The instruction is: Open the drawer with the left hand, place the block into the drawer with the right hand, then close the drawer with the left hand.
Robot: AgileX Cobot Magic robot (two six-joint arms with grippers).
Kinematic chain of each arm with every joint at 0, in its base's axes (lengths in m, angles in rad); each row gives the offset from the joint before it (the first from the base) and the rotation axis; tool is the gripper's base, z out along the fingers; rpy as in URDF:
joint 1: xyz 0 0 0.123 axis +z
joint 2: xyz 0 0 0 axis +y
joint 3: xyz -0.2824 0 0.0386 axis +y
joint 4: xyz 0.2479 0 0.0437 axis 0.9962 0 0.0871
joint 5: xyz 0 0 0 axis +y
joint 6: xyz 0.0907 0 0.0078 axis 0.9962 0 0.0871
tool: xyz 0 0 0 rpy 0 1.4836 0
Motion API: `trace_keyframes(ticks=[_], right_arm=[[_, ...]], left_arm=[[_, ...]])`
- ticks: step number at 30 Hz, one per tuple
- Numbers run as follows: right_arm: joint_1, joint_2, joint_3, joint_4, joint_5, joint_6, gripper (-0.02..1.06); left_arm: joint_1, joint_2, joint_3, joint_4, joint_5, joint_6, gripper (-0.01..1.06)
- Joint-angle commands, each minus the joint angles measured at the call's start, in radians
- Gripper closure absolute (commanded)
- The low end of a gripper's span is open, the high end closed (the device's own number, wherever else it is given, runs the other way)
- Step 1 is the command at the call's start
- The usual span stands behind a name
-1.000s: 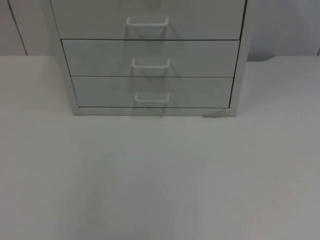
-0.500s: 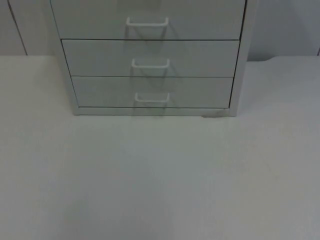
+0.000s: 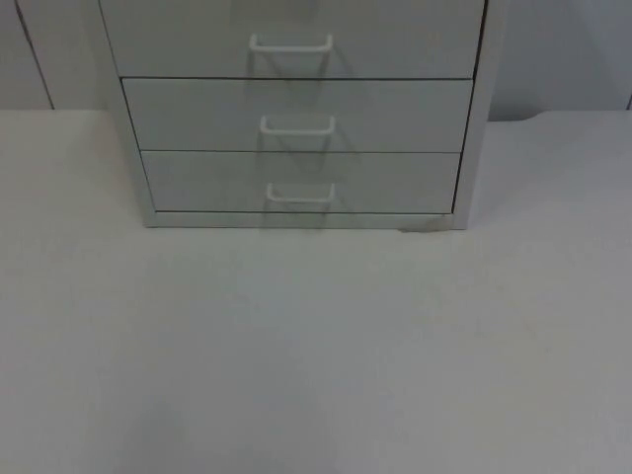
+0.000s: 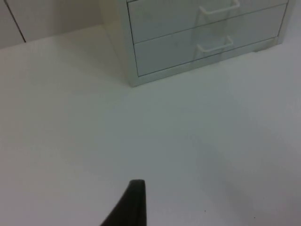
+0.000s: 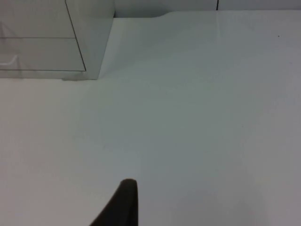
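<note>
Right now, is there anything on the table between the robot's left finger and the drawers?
No. In the left wrist view, only bare white table lies between the left gripper's fingertip and the shut drawers.

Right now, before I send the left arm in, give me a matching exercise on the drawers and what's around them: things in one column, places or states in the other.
Things:
1. bottom drawer
2. top drawer
3. partition wall
4. left gripper's fingertip

Places or states:
A. grey, behind the cabinet
B. shut, lowest, nearest the table
C. black, over the table, short of the cabinet
D. shut, highest of the three

Pairs: 1-B, 2-D, 3-A, 4-C
</note>
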Motion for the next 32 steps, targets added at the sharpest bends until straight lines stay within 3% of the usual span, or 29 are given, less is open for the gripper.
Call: trace_keyframes(ticks=[1,19,23,24,26,29,32], right_arm=[[0.006,-0.004,0.002,0.005,-0.012,-0.005,0.02],[0.006,-0.004,0.002,0.012,-0.012,-0.003,0.02],[0.006,-0.004,0.002,0.012,-0.012,-0.003,0.02],[0.006,-0.004,0.002,0.012,-0.012,-0.003,0.02],[0.006,-0.004,0.002,0.012,-0.012,-0.003,0.02],[0.006,-0.004,0.002,0.012,-0.012,-0.003,0.02],[0.006,-0.004,0.002,0.012,-0.012,-0.003,0.02]], left_arm=[[-0.004,-0.004,0.005,-0.01,0.005,0.003,0.0],[0.002,-0.004,0.005,-0.019,0.005,0.02,0.0],[0.14,-0.004,0.005,-0.008,0.005,0.02,0.0],[0.14,-0.004,0.005,-0.008,0.005,0.02,0.0],[0.284,-0.004,0.005,-0.008,0.005,0.02,0.0],[0.428,-0.004,0.005,-0.008,0.005,0.02,0.0],[0.462,-0.004,0.005,-0.008,0.005,0.02,0.0]])
